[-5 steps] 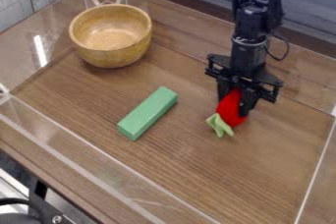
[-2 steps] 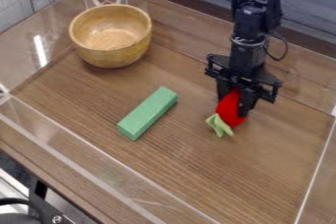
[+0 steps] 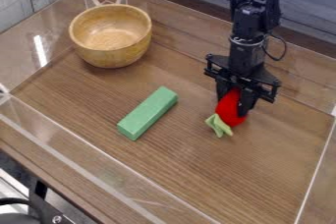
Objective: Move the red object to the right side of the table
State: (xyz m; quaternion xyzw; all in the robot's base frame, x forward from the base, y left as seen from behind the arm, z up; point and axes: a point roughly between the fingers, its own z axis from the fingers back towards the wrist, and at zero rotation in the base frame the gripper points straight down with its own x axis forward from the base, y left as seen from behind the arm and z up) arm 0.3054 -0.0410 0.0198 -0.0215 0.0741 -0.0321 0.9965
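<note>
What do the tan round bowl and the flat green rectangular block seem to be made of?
The tan round bowl looks like smooth wood with a soft sheen, judging by its warm colour, though wood-coloured plastic is possible. The flat green rectangular block has an even colour, suggesting painted wood or plastic; I can't tell which.

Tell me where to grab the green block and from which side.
Grip the green block across its narrow middle, coming from above, the pincer's jaws along its two long edges. It lies flat, long and slim, with bare table beside both edges, so that should work.
</note>
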